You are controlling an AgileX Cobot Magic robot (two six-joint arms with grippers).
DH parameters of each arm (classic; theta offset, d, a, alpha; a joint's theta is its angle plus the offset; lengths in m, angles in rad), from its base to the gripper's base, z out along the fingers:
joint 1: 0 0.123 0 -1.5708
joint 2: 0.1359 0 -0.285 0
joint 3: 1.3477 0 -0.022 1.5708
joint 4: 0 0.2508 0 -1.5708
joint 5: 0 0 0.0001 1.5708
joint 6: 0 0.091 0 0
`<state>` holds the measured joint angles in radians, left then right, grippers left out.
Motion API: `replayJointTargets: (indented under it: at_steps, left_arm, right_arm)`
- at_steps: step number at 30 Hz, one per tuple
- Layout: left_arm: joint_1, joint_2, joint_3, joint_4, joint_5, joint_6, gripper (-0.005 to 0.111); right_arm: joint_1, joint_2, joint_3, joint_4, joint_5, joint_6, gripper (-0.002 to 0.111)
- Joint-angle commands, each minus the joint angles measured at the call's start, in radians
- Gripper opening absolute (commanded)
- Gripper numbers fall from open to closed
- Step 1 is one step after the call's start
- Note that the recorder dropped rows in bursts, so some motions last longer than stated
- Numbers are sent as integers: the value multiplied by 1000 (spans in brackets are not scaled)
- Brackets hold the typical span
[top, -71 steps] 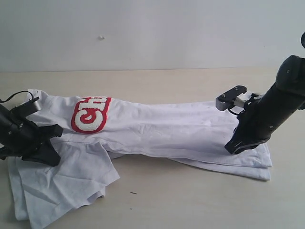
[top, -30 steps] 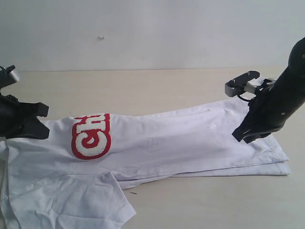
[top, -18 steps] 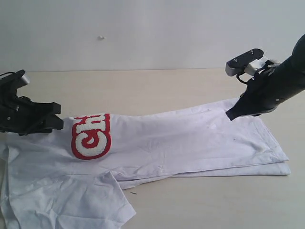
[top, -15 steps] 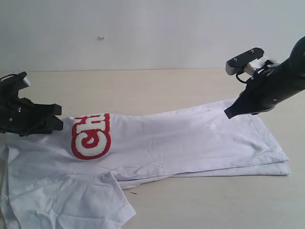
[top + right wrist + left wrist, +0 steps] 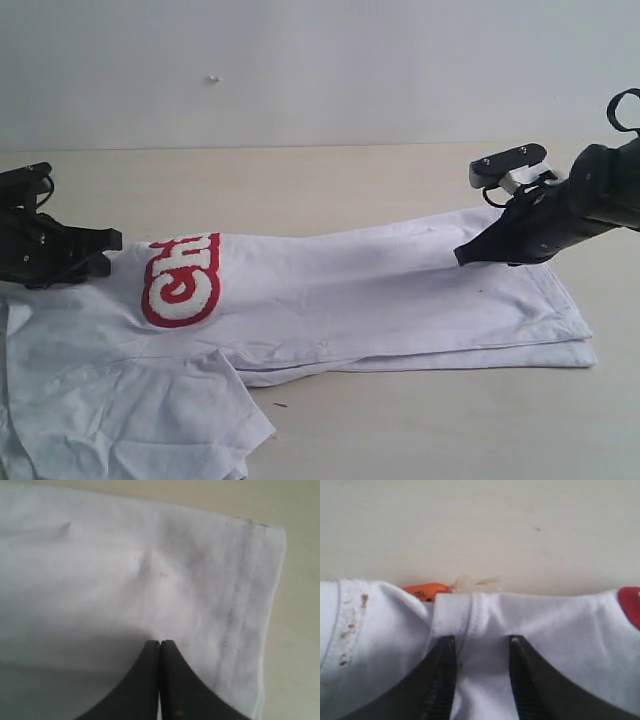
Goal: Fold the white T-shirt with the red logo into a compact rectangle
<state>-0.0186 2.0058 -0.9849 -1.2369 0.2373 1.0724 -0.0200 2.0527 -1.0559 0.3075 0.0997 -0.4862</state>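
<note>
Exterior view shows the white T-shirt [image 5: 380,300] lying lengthwise across the worktop [image 5: 330,180] as a long folded band. One sleeve spills loose at the near left, and the red logo [image 5: 180,282] shows only in part beside the left claw [image 5: 104,250]. The left wrist view adds what that one cannot: the fingers [image 5: 440,680] stand narrowly apart on the collar with a ridge of cloth between them, the orange tag [image 5: 422,590] just beyond. The right wrist view shows the right claw [image 5: 160,642] closed tip to tip on the cloth near the hem [image 5: 245,595], with nothing visibly pinched. The likely risk is that a claw merely pressing down slips, so the layers skew or the loose sleeve drags out.
</note>
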Motion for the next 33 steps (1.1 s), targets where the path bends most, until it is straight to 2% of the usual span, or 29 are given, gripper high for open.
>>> replayJointTargets:
  at_steps: [1, 5, 11, 17, 22, 24, 28, 30, 31, 33]
  left_arm:
    - [-1, 12, -8, 2, -65, 8, 38]
    - [-1, 12, -19, 2, -74, 8, 38]
    - [-1, 21, -27, 2, -196, 8, 38]
    - [-1, 77, -76, 10, -194, 0, 38]
    - [14, 28, -87, 38, -195, 1, 38]
    - [30, -5, -87, 48, -147, 1, 38]
    - [76, -82, -87, 48, 42, -32, 41]
    - [99, -104, -87, 51, 129, -54, 52]
    - [111, -113, -87, 75, 212, -70, 62]
    - [138, -125, -83, 158, 332, -170, 73]
  right_arm:
    - [-15, 29, 3, 3, -40, 55, 0]
    - [-27, 47, 3, 3, -38, 87, 0]
    - [-50, 41, 3, 3, -13, 125, 0]
    - [-51, 34, 3, -11, 31, 123, 0]
    - [-49, -10, 3, -123, 56, 121, 0]
    - [-49, -30, 3, -137, 63, 114, 0]
    - [-49, -72, 3, -137, 113, 74, 0]
    - [-49, -87, 3, -137, 146, 54, 0]
    - [-49, -95, 3, -137, 177, 37, 0]
    - [-49, -108, 3, -137, 223, 8, 0]
